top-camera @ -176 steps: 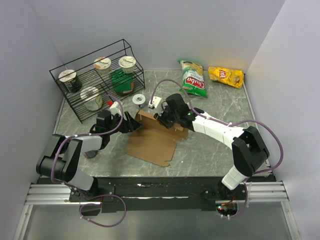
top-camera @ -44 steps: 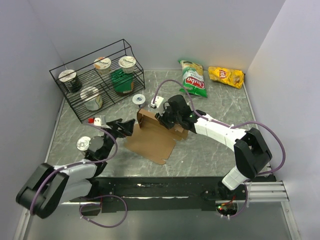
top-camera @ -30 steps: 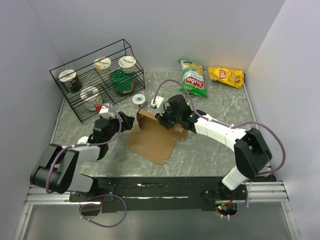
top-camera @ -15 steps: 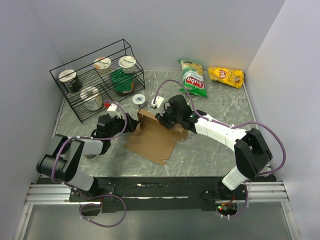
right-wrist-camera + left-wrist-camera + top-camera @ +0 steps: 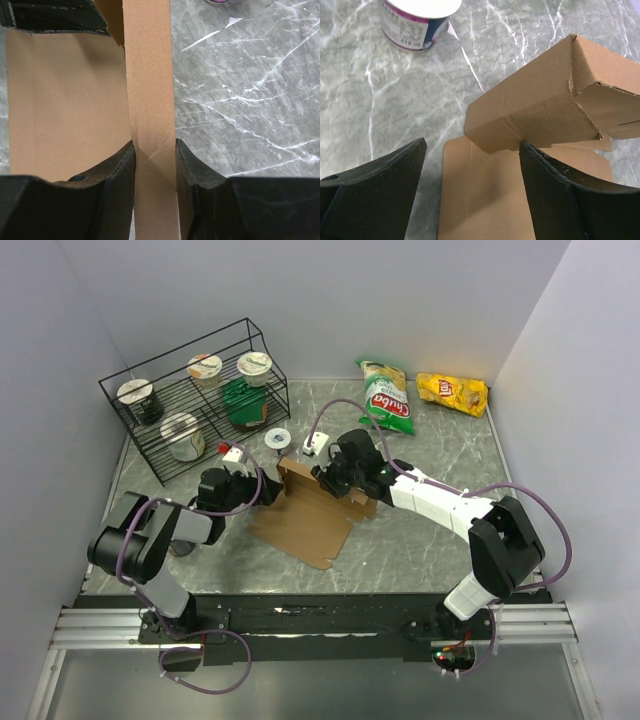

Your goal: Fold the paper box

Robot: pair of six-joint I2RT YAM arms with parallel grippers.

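Note:
The paper box is a brown cardboard sheet lying flat in the middle of the table, with its far wall folded upright. My right gripper is shut on that raised wall; in the right wrist view the folded cardboard strip is pinched between both pads, gripper. My left gripper is at the box's left far corner. In the left wrist view it stands open over the flat sheet, the raised wall just ahead of its fingertips and not touched.
A black wire rack with yogurt cups and a green packet stands at the back left. A single cup sits just beyond the box, also the cup ahead of my left gripper. Green and yellow chip bags lie far right.
My left arm has shifted a little at the box's left corner, and its jaws have widened a little. The right gripper keeps its hold and has not moved.

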